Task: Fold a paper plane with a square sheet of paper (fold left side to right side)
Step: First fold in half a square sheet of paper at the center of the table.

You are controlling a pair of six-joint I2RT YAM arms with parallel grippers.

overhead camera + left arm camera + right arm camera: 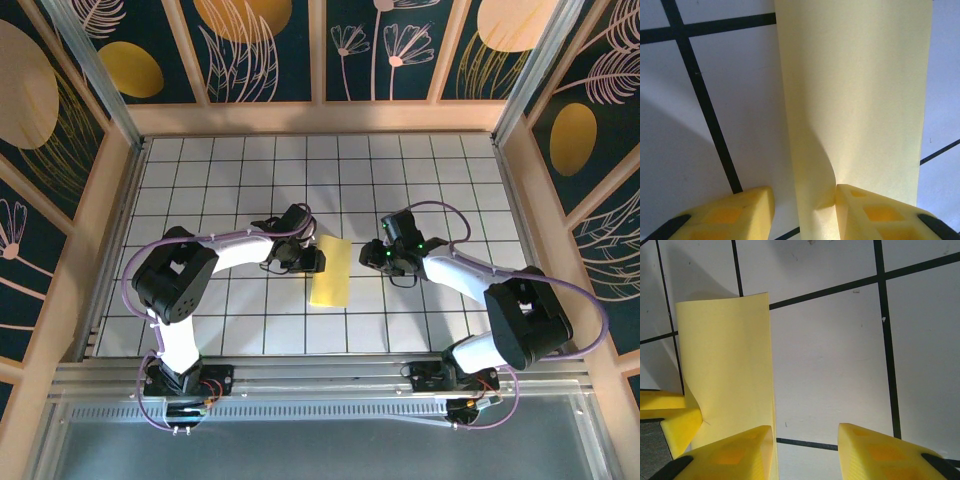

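The left hand (802,194), open and gripping nothing, pressed one tip on the bulging left edge of the paper (332,272), which lay folded to a strip mid-bench (250,330), the right hand (805,432) open at its right edge; the left-to-right fold seemingly needed its crease flattened next.

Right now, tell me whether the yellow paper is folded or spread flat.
Folded over: the paper is a narrow strip, not a square, and its fold bulges, uncreased.
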